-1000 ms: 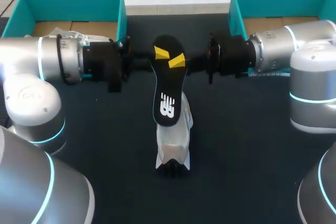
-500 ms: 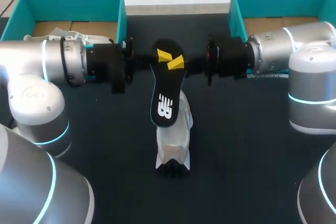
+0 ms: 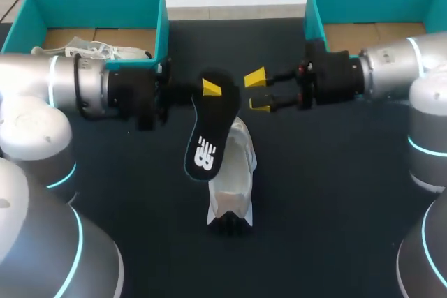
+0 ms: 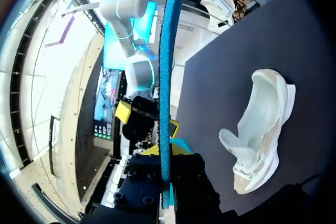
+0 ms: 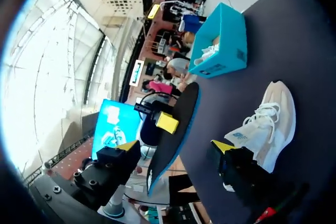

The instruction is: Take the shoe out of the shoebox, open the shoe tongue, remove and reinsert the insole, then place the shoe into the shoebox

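Right jaws released, withdrawn from insole. Left jaws alone clamp it, tilted above shoe. Reinsertion pending.

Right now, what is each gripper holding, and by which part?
The left gripper holds the insole by its upper end; the right gripper is open, holding nothing.

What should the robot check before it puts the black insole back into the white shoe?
1. Left gripper shut on the insole: ok.
2. Right gripper open and apart from the insole: ok.
3. Shoe standing upright on the table: ok.
4. Insole lined up with the shoe: not ok, it hangs slanted.
5. Shoe's opening wide enough for the insole: cannot tell.
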You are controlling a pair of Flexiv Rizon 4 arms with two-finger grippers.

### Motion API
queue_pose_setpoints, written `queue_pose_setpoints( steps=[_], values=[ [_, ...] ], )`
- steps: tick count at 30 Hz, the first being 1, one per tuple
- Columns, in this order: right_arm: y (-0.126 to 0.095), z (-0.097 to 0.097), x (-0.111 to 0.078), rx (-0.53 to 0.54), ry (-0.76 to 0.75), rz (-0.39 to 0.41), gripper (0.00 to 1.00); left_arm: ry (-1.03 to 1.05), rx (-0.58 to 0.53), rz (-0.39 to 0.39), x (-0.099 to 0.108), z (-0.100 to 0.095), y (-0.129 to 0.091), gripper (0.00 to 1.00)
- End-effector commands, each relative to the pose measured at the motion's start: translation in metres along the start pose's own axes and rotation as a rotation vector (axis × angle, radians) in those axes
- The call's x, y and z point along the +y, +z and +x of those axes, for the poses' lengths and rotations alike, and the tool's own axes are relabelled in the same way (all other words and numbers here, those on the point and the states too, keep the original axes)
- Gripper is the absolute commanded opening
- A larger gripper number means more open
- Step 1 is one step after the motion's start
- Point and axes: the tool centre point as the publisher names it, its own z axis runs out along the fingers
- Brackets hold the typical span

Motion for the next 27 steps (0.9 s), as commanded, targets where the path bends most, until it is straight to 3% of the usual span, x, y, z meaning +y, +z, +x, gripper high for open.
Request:
queue_pose_setpoints(
  steps=[1,5,27],
  values=[
    [-0.0272,0.0122,-0.0155,-0.063,-0.217,-0.045,1.00,-0.062,0.024,0.044,-0.0010,0.0021,-0.0122,0.00],
    [-0.0313,0.0022,-0.0102,-0.156,-0.267,-0.088,1.00,-0.151,0.028,0.099,-0.0065,0.0044,-0.0127,0.00],
    [-0.0313,0.0022,-0.0102,-0.156,-0.267,-0.088,1.00,-0.156,0.044,0.104,-0.0105,0.0040,-0.0112,0.00]
  ],
)
